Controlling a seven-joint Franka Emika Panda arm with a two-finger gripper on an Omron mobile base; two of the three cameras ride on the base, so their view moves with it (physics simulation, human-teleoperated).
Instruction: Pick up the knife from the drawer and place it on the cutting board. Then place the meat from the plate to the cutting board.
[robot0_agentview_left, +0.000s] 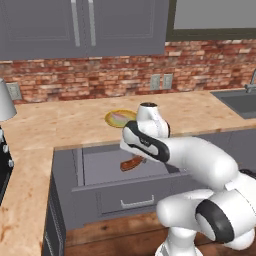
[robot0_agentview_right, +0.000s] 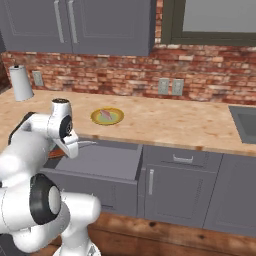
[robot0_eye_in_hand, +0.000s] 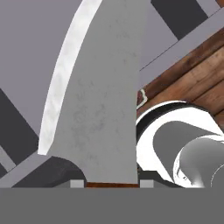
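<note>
The drawer (robot0_agentview_left: 100, 167) (robot0_agentview_right: 107, 159) stands pulled out under the wooden counter, its grey floor bare. My gripper (robot0_eye_in_hand: 111, 183) is shut on the knife's reddish-brown handle (robot0_agentview_left: 131, 163), holding it over the drawer. In the hand view the silver blade (robot0_eye_in_hand: 100, 100) reaches up from between the fingertips (robot0_eye_in_hand: 77, 183). The blade tip (robot0_agentview_right: 87, 143) pokes out past the wrist in the right base view. Behind the drawer, on the counter, the yellow-rimmed plate (robot0_agentview_left: 111, 120) (robot0_agentview_right: 118, 119) carries the pinkish meat (robot0_agentview_left: 119, 118) (robot0_agentview_right: 105, 115). The cutting board is out of view.
A paper towel roll (robot0_agentview_right: 22, 82) stands at the counter's far left, and a sink (robot0_agentview_left: 242, 102) (robot0_agentview_right: 246, 122) lies at the right. Grey wall cabinets (robot0_agentview_left: 85, 25) hang above the brick backsplash. A black stove edge (robot0_agentview_left: 4, 167) is at the left. The floor is wood.
</note>
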